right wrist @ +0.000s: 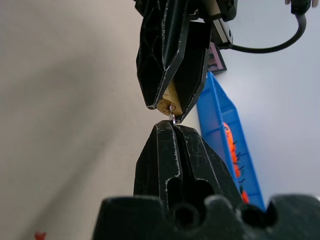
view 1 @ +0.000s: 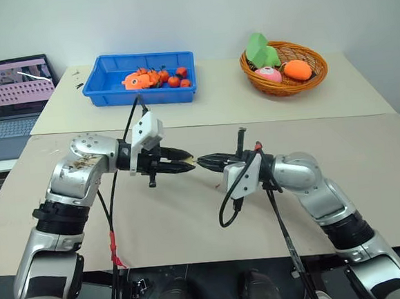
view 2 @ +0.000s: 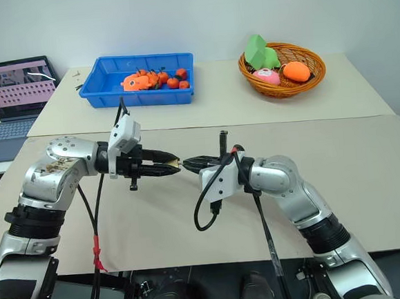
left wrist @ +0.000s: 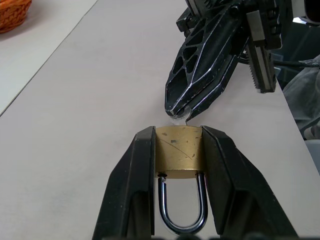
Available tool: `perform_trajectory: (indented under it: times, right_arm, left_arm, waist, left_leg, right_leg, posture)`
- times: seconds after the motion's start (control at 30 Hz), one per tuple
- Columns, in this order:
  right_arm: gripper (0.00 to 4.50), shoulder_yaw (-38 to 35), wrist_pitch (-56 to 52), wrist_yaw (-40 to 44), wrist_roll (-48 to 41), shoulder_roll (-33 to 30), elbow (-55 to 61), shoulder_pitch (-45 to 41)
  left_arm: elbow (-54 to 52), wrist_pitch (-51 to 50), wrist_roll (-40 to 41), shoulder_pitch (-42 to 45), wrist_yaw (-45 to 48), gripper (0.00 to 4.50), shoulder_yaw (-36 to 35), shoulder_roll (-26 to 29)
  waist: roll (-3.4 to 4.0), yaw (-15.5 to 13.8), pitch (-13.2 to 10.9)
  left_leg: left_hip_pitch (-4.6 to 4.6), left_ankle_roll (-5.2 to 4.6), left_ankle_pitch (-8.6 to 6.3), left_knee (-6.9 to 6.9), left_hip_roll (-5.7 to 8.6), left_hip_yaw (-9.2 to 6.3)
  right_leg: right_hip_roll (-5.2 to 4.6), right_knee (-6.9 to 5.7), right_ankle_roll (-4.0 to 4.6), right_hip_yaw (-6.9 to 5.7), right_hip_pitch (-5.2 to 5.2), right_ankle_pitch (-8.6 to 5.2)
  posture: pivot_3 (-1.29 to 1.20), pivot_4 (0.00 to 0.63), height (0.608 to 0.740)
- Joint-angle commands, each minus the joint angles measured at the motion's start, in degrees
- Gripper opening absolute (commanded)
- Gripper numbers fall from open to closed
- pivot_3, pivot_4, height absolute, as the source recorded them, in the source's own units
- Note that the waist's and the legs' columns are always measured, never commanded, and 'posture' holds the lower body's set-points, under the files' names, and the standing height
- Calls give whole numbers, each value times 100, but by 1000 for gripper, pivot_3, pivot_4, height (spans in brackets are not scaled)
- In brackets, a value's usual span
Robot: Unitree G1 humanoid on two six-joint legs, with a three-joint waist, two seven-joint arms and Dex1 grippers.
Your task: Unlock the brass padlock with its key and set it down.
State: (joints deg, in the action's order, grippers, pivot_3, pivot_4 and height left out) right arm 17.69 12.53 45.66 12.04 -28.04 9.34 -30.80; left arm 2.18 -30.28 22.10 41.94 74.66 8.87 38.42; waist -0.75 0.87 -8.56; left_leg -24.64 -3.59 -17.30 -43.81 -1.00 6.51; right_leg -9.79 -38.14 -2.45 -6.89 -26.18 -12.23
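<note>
My left gripper (view 1: 187,161) clamps the small gold-yellow brass padlock (left wrist: 178,151) by its squarish body, one black finger pressed to each flat side. My right gripper (view 1: 202,162) meets it tip to tip in mid-air above the bench (view 1: 192,219), its fingers pinched shut on the tiny silvery metal key (left wrist: 178,118), whose blade enters the base of the lock.

The padlock's long axis runs along my left fingers: the thin silver shackle loop (left wrist: 182,210) points back toward my left wrist and sits closed in the body, while the keyed base faces my right gripper. The key lies on nearly the same line, and little of it shows between the two sets of fingertips.

Below and around both grippers the beige bench top is bare, with open surface out to its front and side edges. A seam separates it from the rear bench, where a blue plastic tray (view 1: 112,84) of small orange and red toys and a woven orange basket (view 1: 316,78) with soft toys stand well apart from the grippers. An open laptop (view 1: 12,95) sits on a side table at far left.
</note>
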Motion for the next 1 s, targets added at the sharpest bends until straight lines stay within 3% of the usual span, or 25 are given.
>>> perform_trajectory:
  times: [0.03, 0.17, 0.27, 0.53, 0.73, 1.0]
  right_arm:
    - [18, 11, -234, 115, -413, 195, 497, -185]
    - [18, 24, 112, -23, -28, 85, 435, -263]
    - [18, 59, 1028, -602, 903, -159, 161, -343]
    - [2410, 141, 1458, -1018, 1400, -221, -103, -267]
    - [2410, 103, 1998, -1576, 1960, -328, -305, -358]
    - [2410, 137, 2640, -3511, 3809, -289, -624, -571]
  left_arm:
    - [-215, 37, 47, 49, -95, 854, -80, -41]
    - [-226, 29, 52, 36, -98, 854, -86, -24]
    - [-210, 42, 44, 33, -97, 854, -85, -18]
    - [-235, 37, 57, 21, -100, 854, -90, -6]
    - [-217, 43, 55, 38, -99, 854, -92, -4]
    - [-225, 20, 73, 50, -124, 854, -97, -8]
  waist:
    - [0, -3, 0]
    - [0, -1, 0]
    - [1, 0, 0]
    - [1, 5, -1]
    - [1, 5, -1]
    - [1, 28, -1]
  left_leg:
    - [0, 0, 0, 0, 0, 0]
    - [0, 0, 0, 0, 0, 0]
    - [0, 0, 0, 2, 1, 0]
    - [0, 1, 0, 1, 0, 3]
    - [0, 1, 0, 1, 0, 3]
    - [0, 2, 0, 1, -2, 5]
  right_leg:
    - [0, 0, 0, 0, 0, 0]
    - [0, 0, 0, 0, 0, 0]
    - [0, 0, 0, 0, -1, 0]
    - [0, 0, -1, 1, -2, -1]
    - [0, 0, -2, 1, -1, -2]
    - [0, -3, -35, 2, -4, -23]
  posture:
    - [0, 150, 684]
    - [0, 150, 684]
    - [0, 150, 684]
    - [0, 150, 684]
    - [0, 150, 684]
    - [0, 150, 684]
